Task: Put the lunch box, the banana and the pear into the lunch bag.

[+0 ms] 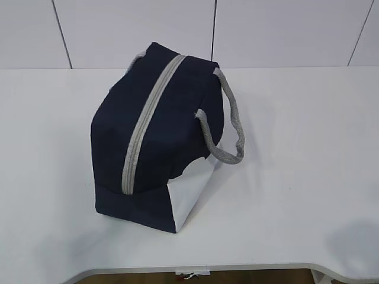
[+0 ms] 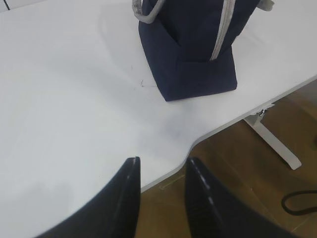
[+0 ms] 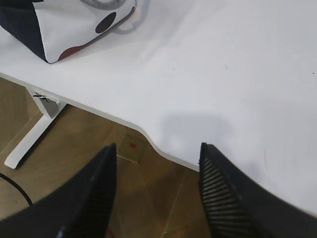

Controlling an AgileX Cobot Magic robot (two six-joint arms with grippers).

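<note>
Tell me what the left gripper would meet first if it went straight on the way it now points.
Probably the white table: the left gripper hangs open at its front edge. Further along that line stands the lunch bag, zipped shut. Depth is hard to judge from the wrist view.

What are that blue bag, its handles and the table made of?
The lunch bag looks like matte woven navy fabric, creased and soft; its white side panel seems smoother, perhaps coated. The strap handles look like ribbed grey webbing. The table appears to be a smooth white laminate, faintly glossy.

Left pincer point(image 2: 161, 166) narrowly parted, right pincer point(image 3: 156, 151) spread wide, both empty.
</note>
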